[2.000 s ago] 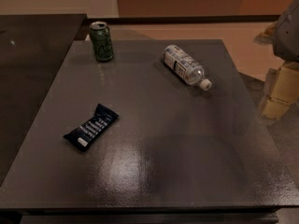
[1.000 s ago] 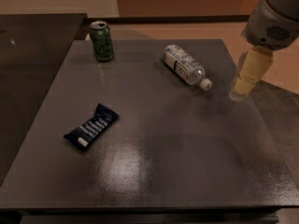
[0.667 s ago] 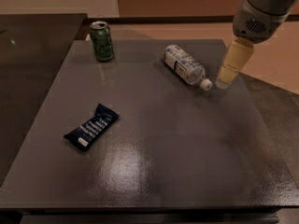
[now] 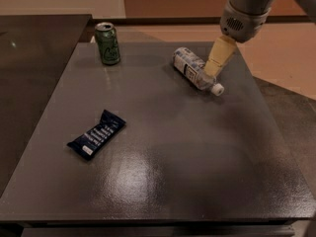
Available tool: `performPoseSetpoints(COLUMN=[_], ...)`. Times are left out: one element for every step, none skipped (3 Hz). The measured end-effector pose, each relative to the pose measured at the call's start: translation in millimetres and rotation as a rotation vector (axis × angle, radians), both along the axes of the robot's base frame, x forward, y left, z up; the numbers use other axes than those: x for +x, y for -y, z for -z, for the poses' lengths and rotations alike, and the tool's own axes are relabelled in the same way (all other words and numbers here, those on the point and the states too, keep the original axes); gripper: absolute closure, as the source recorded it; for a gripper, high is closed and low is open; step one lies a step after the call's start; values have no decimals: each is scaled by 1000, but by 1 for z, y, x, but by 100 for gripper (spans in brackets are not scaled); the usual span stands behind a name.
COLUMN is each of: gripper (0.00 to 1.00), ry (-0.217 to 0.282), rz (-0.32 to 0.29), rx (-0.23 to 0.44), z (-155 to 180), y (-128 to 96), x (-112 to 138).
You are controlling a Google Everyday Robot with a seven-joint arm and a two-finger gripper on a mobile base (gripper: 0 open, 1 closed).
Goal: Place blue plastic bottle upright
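dark grey worktop (image 4: 187, 152) fills most of the view. gripper (image 4: 213, 71) hangs at back right, tip just over the blue plastic bottle (image 4: 191, 67); contact unclear, can't tell its opening. bottle lies on its side, white cap toward front right. green can (image 4: 107, 44) upright, back left. dark-blue wrapper (image 4: 97, 134) flat, front left.

No wording can be read; the small clear plastic bottle (image 4: 194, 68), lying on the dark grey worktop (image 4: 173, 162), bears a white label with illegible dark-blue print; the flat dark-blue snack wrapper (image 4: 97, 134) shows pale illegible lettering; the cream claw (image 4: 212, 71) hangs by the bottle's neck.
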State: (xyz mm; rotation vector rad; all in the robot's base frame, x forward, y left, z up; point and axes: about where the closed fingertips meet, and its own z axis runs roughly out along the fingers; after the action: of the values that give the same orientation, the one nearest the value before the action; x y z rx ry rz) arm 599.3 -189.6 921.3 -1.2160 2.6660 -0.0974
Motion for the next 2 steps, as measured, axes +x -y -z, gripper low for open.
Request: performPoseSetpoints(gripper=[0, 0], ry=[-53, -100], rz=[88, 163], rx=[24, 37], z=[21, 43], y=[-11, -19], x=[11, 17])
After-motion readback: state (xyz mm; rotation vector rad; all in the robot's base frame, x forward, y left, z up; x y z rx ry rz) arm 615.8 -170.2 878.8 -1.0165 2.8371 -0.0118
